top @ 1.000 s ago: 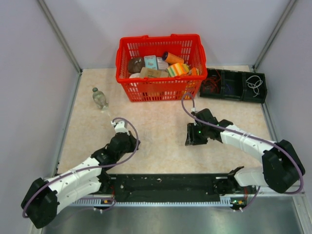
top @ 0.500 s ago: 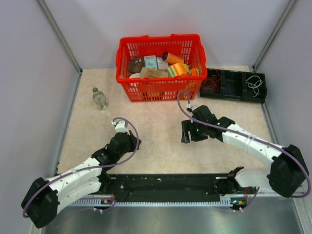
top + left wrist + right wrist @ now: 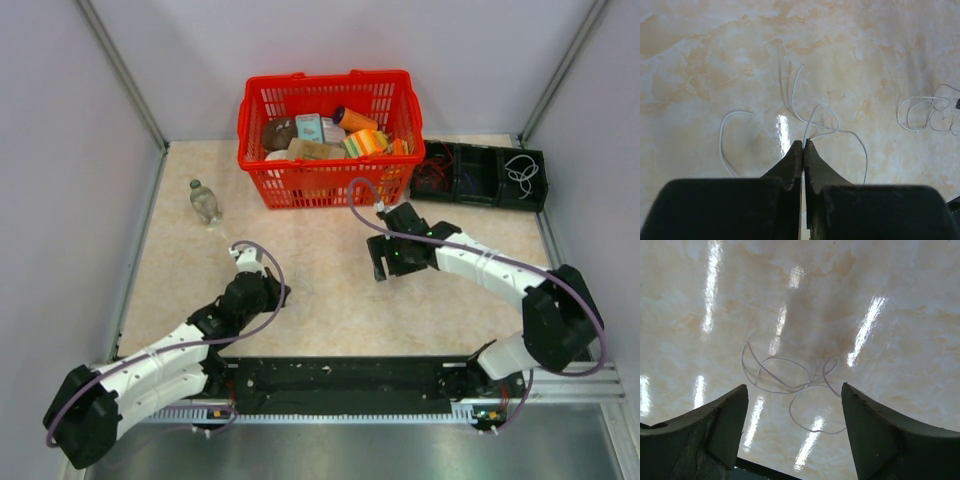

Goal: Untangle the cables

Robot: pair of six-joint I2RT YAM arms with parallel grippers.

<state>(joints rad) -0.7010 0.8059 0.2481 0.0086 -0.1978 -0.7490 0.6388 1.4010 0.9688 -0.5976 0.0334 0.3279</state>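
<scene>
White thread-thin cables (image 3: 720, 142) lie on the beige marbled worktop (image 3: 890, 340), one strand (image 3: 810, 120) clenched in the left tool (image 3: 803, 142), likely as an anchor, while the released right tool (image 3: 794, 387) hovers above a loose coil (image 3: 780, 359).

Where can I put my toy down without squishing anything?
Bare tabletop: the far-left corner between the bottle and red basket, and the near middle by the black rail. Crowded: thin white wires lie between the left gripper and right gripper; the black tray fills the far right.
</scene>
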